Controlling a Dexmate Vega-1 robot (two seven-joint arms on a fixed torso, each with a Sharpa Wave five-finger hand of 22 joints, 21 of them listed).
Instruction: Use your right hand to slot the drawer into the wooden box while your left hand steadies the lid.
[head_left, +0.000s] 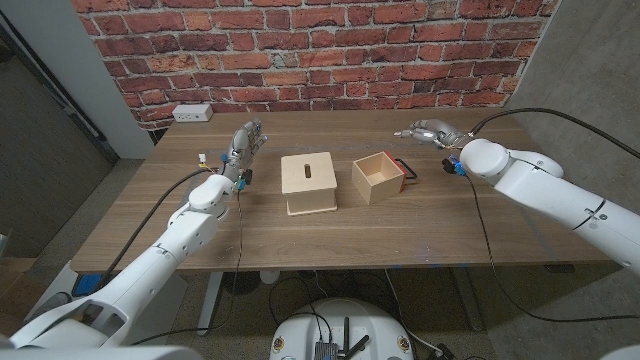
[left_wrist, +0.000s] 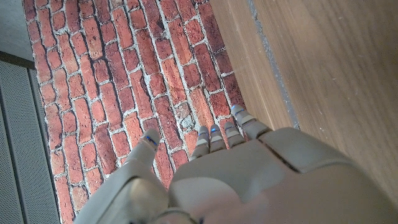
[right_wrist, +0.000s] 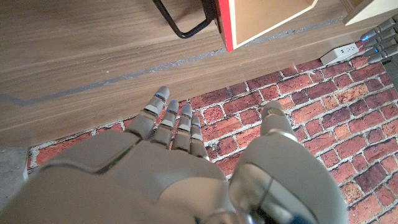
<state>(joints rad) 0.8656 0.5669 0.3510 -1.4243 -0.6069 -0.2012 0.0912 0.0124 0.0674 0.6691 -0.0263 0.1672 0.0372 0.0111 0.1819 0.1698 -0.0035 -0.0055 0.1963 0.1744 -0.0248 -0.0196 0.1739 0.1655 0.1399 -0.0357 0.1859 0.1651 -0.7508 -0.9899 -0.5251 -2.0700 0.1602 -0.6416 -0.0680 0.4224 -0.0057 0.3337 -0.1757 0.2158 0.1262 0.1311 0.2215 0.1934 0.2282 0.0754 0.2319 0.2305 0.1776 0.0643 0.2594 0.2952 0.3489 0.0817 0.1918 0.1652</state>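
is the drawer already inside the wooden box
No, the drawer sits on the table beside the wooden box, apart from it, with neither hand touching it.

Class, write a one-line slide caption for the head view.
Both hands, left and right, open and apart, flank the wooden box and the drawer beside it.

Red brick wall (head_left: 330, 50) behind table (head_left: 300, 235)
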